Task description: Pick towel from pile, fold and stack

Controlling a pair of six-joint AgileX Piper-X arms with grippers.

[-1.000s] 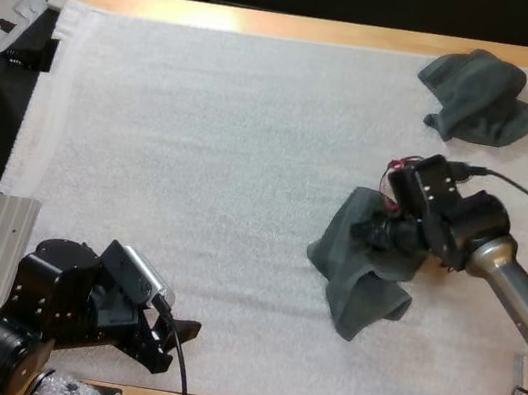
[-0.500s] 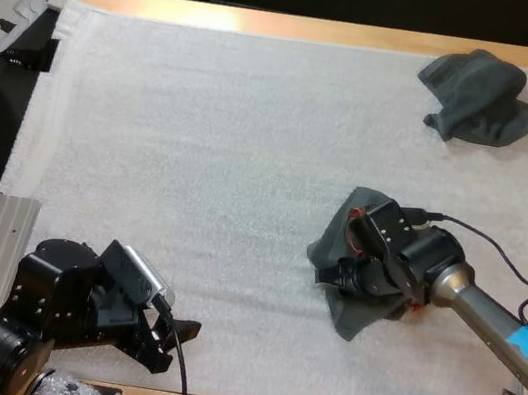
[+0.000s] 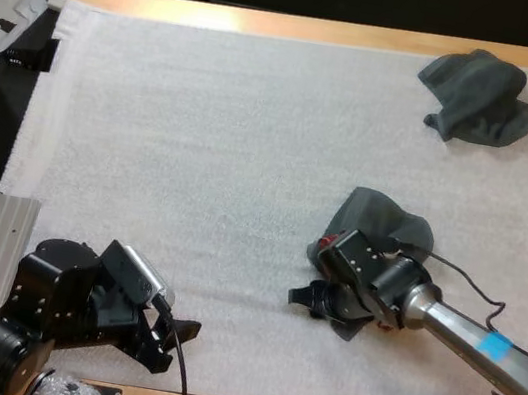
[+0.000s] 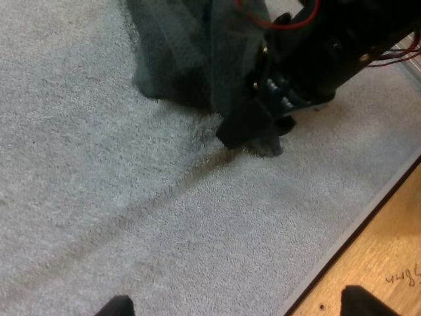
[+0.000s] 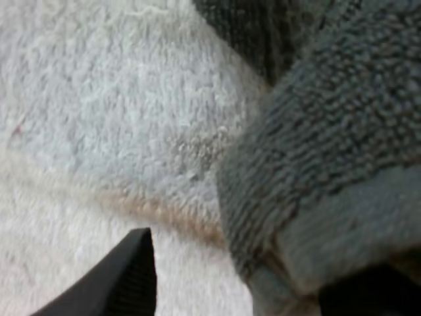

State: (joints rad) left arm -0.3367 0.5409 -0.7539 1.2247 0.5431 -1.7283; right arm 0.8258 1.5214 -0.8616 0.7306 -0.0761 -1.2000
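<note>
A crumpled dark grey-green towel [image 3: 381, 225] lies on the white mat right of centre. My right gripper [image 3: 311, 300] is low at its near left edge, open. In the right wrist view one finger [image 5: 133, 273] rests on bare mat while the towel's thick folded edge [image 5: 316, 171] lies over the other. A second crumpled towel [image 3: 478, 95] sits at the far right corner. My left gripper [image 3: 177, 343] rests open near the front left of the mat. The left wrist view shows its fingertips [image 4: 118, 306] apart, with the towel [image 4: 177, 59] and the right gripper [image 4: 263, 128] ahead.
The mat [image 3: 211, 148] is bare across its left and middle. The wooden table edge [image 4: 388, 257] runs close to the left gripper's near side. A metal rail [image 3: 4, 235] lies at the mat's front left.
My right gripper has moved from on top of the towel down and left to its near edge. The towel's near part is still folded under the arm. The left arm has not moved.
</note>
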